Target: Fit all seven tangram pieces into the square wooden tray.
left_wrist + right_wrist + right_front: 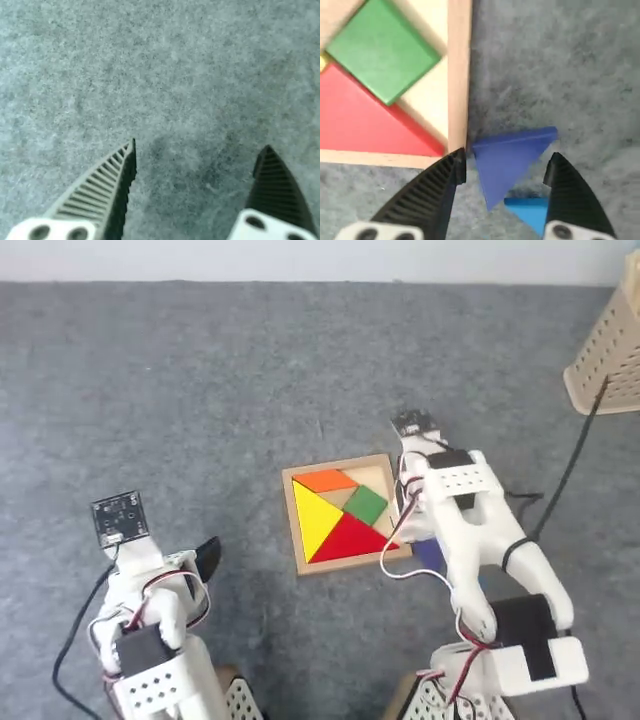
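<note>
The square wooden tray lies mid-table and holds an orange piece, a yellow triangle, a red triangle and a green square. In the right wrist view the green square and the red triangle lie inside the tray wall. Just outside that wall, on the carpet, a dark blue triangle lies between the fingers of my open right gripper. A lighter blue piece lies beside it. My left gripper is open over bare carpet, at the lower left.
A beige perforated basket stands at the far right back. A black cable runs down from it toward the right arm. Grey carpet covers the table on all sides of the tray.
</note>
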Robot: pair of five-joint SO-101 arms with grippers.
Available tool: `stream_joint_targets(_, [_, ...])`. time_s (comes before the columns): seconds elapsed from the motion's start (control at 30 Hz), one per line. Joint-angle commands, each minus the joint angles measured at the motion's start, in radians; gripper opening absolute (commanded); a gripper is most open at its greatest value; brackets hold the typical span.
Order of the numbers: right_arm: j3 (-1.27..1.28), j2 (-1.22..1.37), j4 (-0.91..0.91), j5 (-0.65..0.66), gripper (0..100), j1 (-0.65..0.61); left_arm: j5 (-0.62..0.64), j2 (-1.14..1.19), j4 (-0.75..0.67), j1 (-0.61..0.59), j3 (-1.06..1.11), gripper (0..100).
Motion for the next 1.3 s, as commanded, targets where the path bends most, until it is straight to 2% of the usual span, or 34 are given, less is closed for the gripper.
stream_joint_targets(0.0, [0.032,-0.005,-0.068,-0.020,25.7,-0.005,-0.002,-0.012,-0.002,0.002,-0.013,35])
stream_joint_targets(0.27, [-0.008,0.133,-0.085,-0.020,25.7,-0.005,-0.002,-0.012,-0.002,0.002,-0.013,35])
stream_joint_targets(0.4, [-0.060,0.174,-0.062,-0.044,25.7,0.054,-0.002,-0.012,-0.002,0.002,-0.013,35])
stream_joint_targets(0.6, [-0.078,0.173,-0.053,-0.055,25.7,0.134,-0.002,-0.012,-0.002,0.002,-0.013,35])
stream_joint_targets(0.97, [-0.101,0.163,-0.033,-0.061,25.7,0.136,-0.002,-0.012,-0.002,0.002,-0.013,35])
stream_joint_targets(1.27, [-0.114,-0.001,-0.044,-0.063,25.7,0.131,-0.002,-0.012,-0.002,0.002,-0.013,35])
